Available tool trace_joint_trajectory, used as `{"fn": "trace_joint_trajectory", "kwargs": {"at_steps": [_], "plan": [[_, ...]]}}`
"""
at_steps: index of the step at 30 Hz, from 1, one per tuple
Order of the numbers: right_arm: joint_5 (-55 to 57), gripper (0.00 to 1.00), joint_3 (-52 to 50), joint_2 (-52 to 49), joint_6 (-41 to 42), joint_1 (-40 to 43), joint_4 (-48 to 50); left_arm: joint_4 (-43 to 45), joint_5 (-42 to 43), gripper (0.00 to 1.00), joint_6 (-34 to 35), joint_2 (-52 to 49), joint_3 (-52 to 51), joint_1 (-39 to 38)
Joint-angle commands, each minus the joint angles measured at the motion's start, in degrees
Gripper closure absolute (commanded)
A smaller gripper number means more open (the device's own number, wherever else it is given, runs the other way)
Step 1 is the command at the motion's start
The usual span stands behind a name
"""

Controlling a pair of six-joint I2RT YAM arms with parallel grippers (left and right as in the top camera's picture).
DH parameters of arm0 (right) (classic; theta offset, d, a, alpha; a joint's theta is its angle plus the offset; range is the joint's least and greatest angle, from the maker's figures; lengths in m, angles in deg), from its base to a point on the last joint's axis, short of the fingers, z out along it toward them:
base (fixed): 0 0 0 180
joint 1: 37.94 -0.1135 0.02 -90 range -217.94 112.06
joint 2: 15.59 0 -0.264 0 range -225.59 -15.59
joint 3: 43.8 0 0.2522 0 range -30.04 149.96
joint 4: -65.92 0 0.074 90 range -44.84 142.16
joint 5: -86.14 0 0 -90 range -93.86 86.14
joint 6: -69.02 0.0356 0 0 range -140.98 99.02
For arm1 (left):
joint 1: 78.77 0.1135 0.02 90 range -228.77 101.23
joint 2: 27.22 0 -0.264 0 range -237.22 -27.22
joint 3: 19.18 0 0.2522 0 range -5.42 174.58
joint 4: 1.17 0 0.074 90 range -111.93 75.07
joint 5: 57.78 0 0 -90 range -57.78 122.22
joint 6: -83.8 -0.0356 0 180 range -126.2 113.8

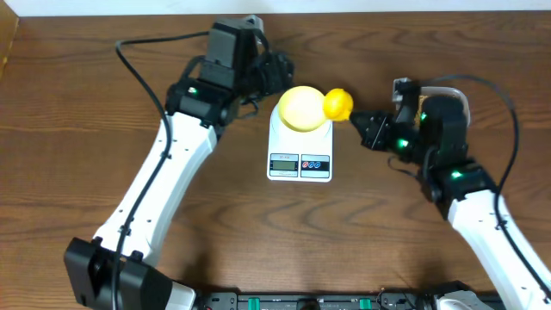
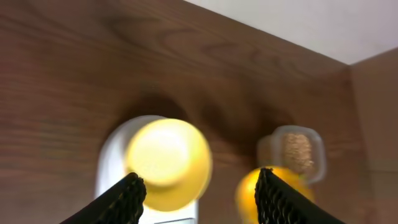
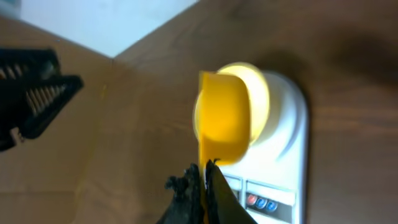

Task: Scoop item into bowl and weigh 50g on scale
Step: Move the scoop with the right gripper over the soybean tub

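Those soybeans [image 2: 297, 152] are light, loose and quick to roll, so I'd carry them level in the yellow scoop [image 3: 224, 118], held by its handle. The right fingers [image 3: 186, 196] are clamped on that handle, with the cup at the rim of the pale-yellow bowl [image 1: 298, 108] on the white scale [image 1: 299, 159]. The left fingers [image 2: 124, 200] stand apart, empty, just short of the bowl. The beans I can see sit in the clear tub [image 2: 318, 152] beyond.

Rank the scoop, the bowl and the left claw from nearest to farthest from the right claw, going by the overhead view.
1. Scoop: held by the right claw, right at its tips.
2. Bowl: on the scale, just beyond the scoop.
3. Left claw: open, at the bowl's far side.
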Motion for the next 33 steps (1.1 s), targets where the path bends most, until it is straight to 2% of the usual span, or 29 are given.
{"fn": "trace_joint_trajectory", "kwargs": {"at_steps": [1,7,10,15,20,26,30,33], "plan": [[4.07,0.99,8.79,0.33,-9.99,2.32,-6.03,-2.84,0.39,0.39,-5.77,1.79,1.88,2.78],[6.73,0.99,20.28,-0.74,-17.05,7.58,-18.10,-8.33,2.60,0.35,-11.10,1.79,6.97,4.15],[6.82,0.99,25.83,-3.21,-22.03,11.10,-23.26,-12.07,2.62,0.35,-11.65,1.79,9.29,4.02],[7.13,0.99,26.73,-5.11,-26.69,13.00,-25.77,-17.77,2.23,0.36,-12.15,1.14,9.11,1.31],[11.61,0.99,26.73,-6.38,-28.76,13.25,-28.98,-22.47,-4.70,0.37,-12.50,0.90,9.09,-4.04],[11.98,0.99,26.71,-6.69,-28.96,13.25,-29.07,-23.32,-8.17,0.53,-11.54,0.70,6.51,-9.46],[12.00,0.99,26.71,-6.75,-28.98,13.25,-29.09,-23.32,-8.33,0.74,-10.12,-0.04,2.03,-12.50],[12.00,0.99,26.69,-6.75,-28.98,13.25,-29.20,-22.73,-8.72,0.85,-9.77,-0.70,-0.90,-14.38]]}}
